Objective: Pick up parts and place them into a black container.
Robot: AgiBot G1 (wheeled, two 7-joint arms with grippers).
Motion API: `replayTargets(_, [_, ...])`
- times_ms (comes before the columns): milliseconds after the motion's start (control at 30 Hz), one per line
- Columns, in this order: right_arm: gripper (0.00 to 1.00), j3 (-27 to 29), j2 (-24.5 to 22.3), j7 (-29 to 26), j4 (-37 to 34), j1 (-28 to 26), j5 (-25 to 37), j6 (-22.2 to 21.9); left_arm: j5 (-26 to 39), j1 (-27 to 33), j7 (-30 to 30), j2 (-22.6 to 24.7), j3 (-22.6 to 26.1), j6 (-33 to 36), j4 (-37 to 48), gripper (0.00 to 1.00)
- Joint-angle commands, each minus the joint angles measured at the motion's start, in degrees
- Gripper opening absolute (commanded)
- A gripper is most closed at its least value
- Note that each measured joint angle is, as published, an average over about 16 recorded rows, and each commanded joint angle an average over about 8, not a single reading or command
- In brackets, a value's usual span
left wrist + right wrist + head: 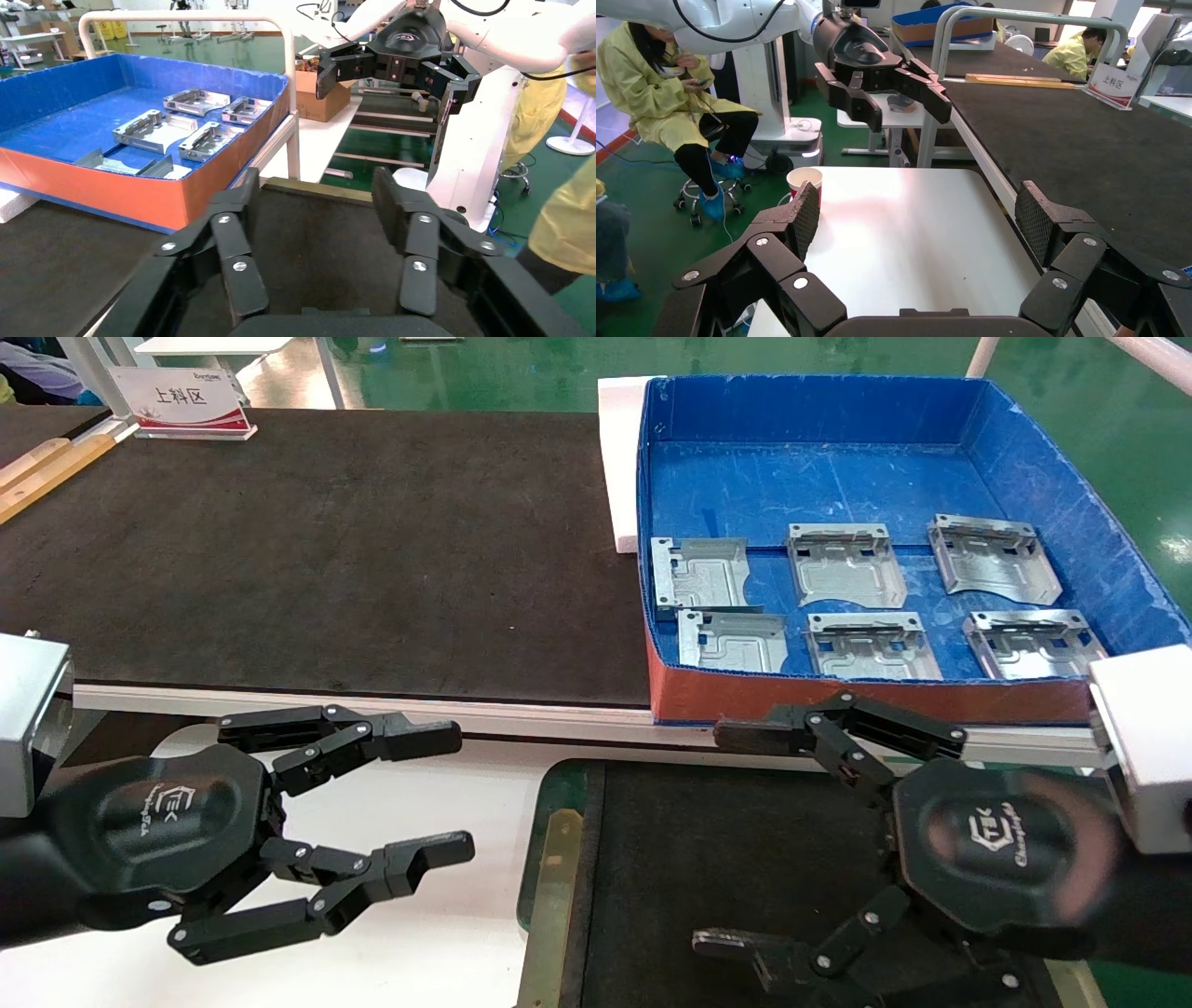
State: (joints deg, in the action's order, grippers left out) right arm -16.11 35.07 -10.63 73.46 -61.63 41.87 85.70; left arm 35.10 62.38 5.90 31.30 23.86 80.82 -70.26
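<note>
Several silver stamped parts (846, 563) lie flat in two rows in the blue box (819, 402); they also show in the left wrist view (151, 130). The black container (535, 896), with green rim and brass strip, sits at the near centre, and its floor looks bare. My left gripper (458, 794) is open and empty over the white table, left of the container. My right gripper (712, 840) is open and empty above the container floor. The left wrist view shows my left gripper (314, 200) facing the container's brass rim (316, 188). The right wrist view shows my right gripper (919, 214) open.
A wide black table mat (326, 551) lies left of the blue box, with a white foam block (619, 467) between them. A sign (182, 400) stands at the back left. A red paper cup (805, 180) stands on the far edge of the white table (912, 232). A seated person (673, 91) is nearby.
</note>
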Motion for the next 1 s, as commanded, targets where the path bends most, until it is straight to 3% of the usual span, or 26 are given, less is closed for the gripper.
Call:
replayTargets(33, [1.00,0.00,0.00,0.00,0.00,0.00,0.00,0.00,0.00,0.00,0.00,0.00,0.00,0.00,0.00,0.00])
replayTargets(900, [1.00,0.00,0.00,0.00,0.00,0.00,0.00,0.00,0.00,0.00,0.00,0.00,0.00,0.00,0.00,0.00])
replayTargets(1000, [1.00,0.00,0.00,0.00,0.00,0.00,0.00,0.00,0.00,0.00,0.00,0.00,0.00,0.00,0.00,0.36])
